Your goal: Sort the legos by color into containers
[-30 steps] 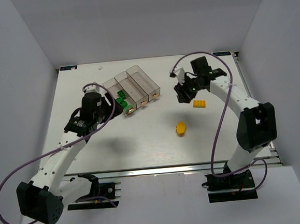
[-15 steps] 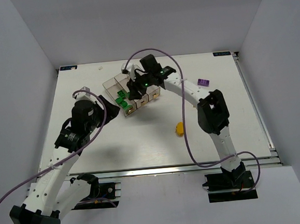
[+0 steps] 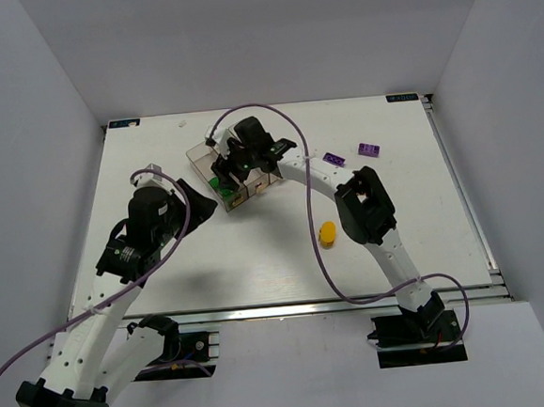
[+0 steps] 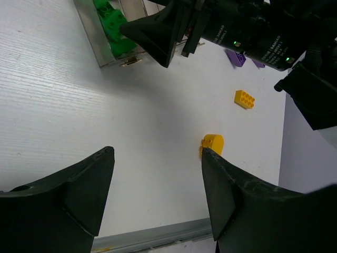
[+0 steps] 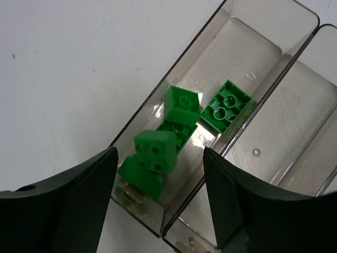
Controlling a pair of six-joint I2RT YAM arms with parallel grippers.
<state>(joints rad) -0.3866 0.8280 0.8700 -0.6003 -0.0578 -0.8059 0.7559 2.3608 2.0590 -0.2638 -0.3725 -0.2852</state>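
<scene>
Our right tool point(image 5: 159, 155) hangs spread wide over the leftmost of the three joined containers point(image 5: 274, 68), with nothing between its fingers. The green legos point(image 5: 181, 105) lie heaped on that bin's floor, right under it. Our left tool point(image 4: 156, 155) is likewise wide open and empty, above the table point(image 3: 426, 238) at left centre of the overhead view. Loose on the table we see two purple legos point(image 3: 370, 150) in the upper right-centre of that view and the yellow-orange oval lego point(image 3: 327, 234) lower, near the middle. The yellow-orange rectangular lego point(image 4: 245, 98) shows only in the left wrist view, up and to the right of the oval one. We judge all of these to be light, rigid and smooth-walled: they will not deform, but they may skid or twist if one finger touches first. We would pinch each across its flat side walls, below the studs and centred. The oval we would take across its narrower width, since its rounded ends could squirt out.
</scene>
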